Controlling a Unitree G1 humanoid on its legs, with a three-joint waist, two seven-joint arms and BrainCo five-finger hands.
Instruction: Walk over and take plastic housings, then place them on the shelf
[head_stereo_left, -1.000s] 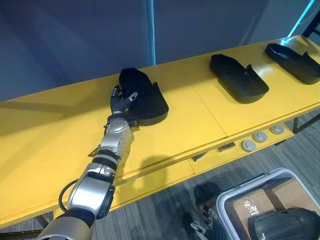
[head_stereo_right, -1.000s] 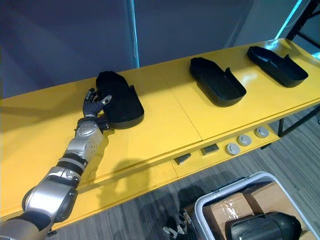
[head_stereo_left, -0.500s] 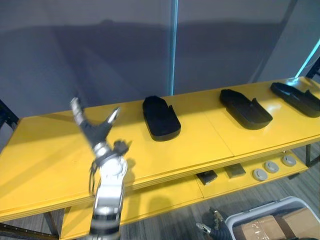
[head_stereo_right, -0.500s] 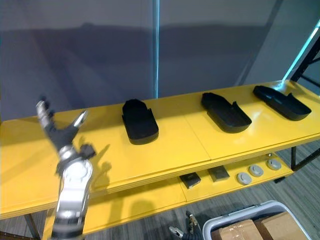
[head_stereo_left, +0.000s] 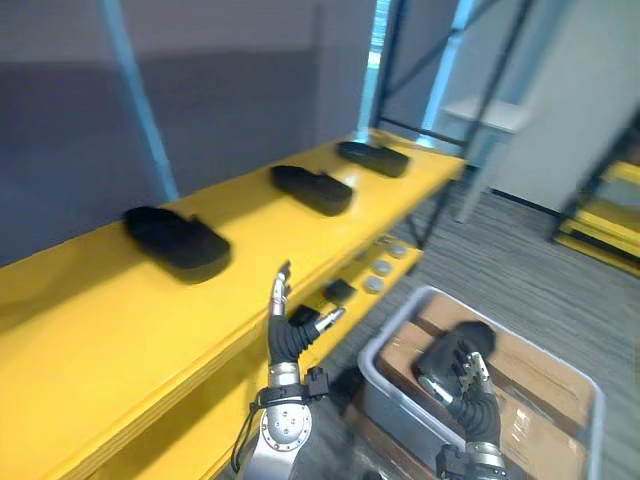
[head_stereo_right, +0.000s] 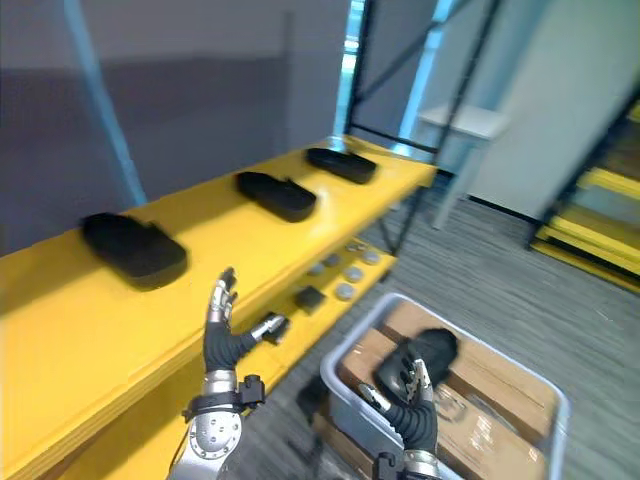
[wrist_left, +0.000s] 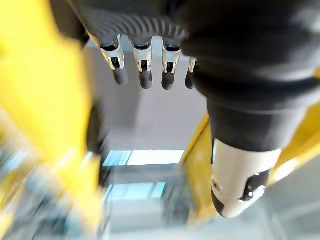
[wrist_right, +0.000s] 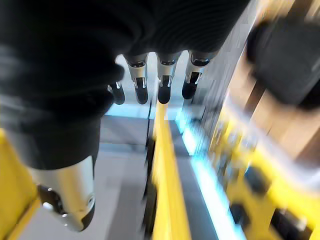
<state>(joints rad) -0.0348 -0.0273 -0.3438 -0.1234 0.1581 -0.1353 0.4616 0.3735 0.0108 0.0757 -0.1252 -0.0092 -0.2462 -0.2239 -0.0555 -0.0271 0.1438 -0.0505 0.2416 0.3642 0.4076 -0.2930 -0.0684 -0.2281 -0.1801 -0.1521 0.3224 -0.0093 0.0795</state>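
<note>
Plastic housings (head_stereo_left: 175, 240), black and three in a row on the yellow shelf (head_stereo_left: 90, 330) with a fourth housing (head_stereo_left: 462, 340) in the grey bin (head_stereo_left: 392, 405) beside the loosely straight-fingered right hand (head_stereo_left: 468, 392), left hand (head_stereo_left: 285, 335) spread empty, look light, stiff, slick: grip a raised side wall.

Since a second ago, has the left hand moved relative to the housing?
Yes: the left hand has drawn back from the housing, toward the shelf's front edge.
</note>
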